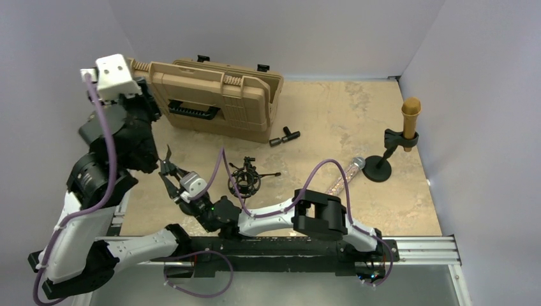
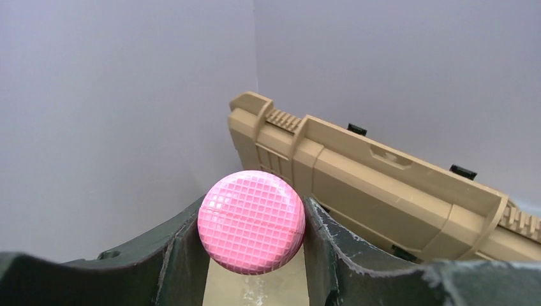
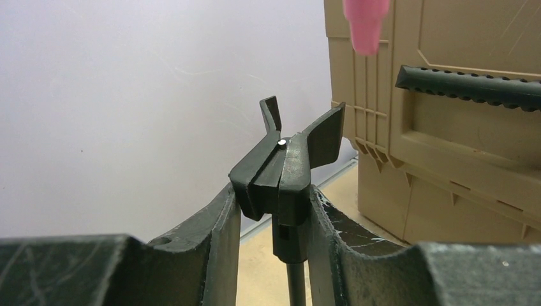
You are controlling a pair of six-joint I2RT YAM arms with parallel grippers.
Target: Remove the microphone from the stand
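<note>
case (image 1: 217,99) far-left | shock mount (image 1: 245,180) centre | floor stand (image 1: 377,171) right (upright microphone (image 1: 410,118) in it)

- The left gripper (image 2: 254,218) clamps a microphone (image 2: 251,222) by its round pink head, which is covered in a fine grid pattern.
- Both dark fingers (image 2: 182,255) touch the head, one on each side.
- A strip of tan worktop (image 2: 255,288) shows under the head.
- Behind and to the right a tan hard case (image 2: 383,185) with black latches (image 2: 357,129) stands near the worktop's corner, where two grey walls (image 2: 115,115) meet.
</note>
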